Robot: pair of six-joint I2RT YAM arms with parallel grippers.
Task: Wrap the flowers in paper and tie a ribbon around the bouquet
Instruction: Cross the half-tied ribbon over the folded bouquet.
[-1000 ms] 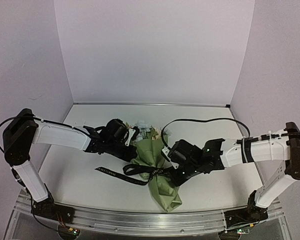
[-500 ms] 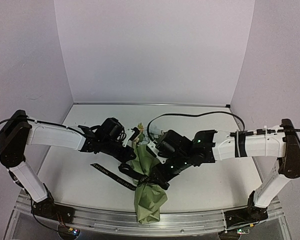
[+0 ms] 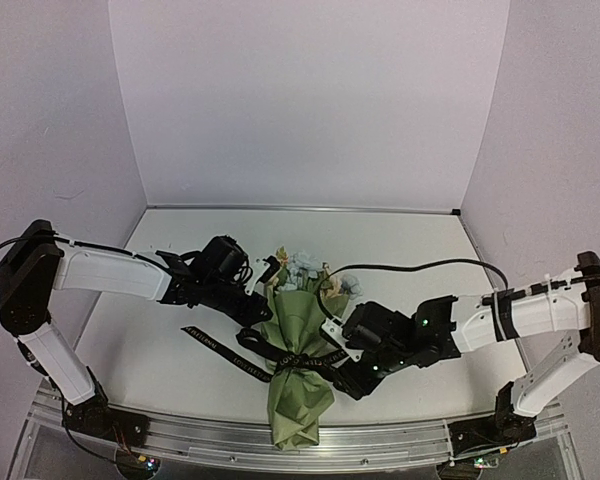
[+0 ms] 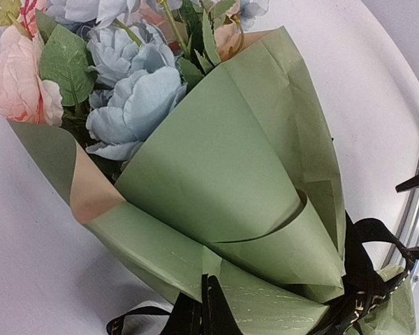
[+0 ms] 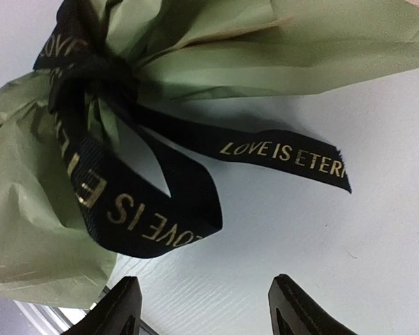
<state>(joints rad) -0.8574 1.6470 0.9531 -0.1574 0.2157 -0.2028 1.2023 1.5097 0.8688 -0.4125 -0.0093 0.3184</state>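
The bouquet lies mid-table with the flowers (image 3: 305, 268) (image 4: 136, 98) at its far, wide end, inside a cone of olive-green paper (image 3: 300, 325) (image 4: 244, 160) (image 5: 28, 209). The black ribbon (image 3: 215, 343) (image 5: 153, 209) (image 4: 363, 293) is knotted round the cone's narrow part. One tail trails left and a loop and a lettered tail lie on the right. My left gripper (image 3: 265, 300) (image 4: 208, 310) is shut on the paper's left edge. Just right of the knot, my right gripper (image 3: 345, 375) (image 5: 206, 307) stands open, the ribbon loop ahead of its fingertips and nothing between them.
White table (image 3: 430, 240) enclosed by pale purple walls at the back and both sides. A metal rail (image 3: 210, 435) runs along the near edge, and the cone's tail reaches it. The right arm's black cable (image 3: 410, 268) arches over the table behind that arm.
The right gripper opened, released the ribbon and pulled back towards the near right. The bouquet swung so its tail points at the rail. The left arm has scarcely moved.
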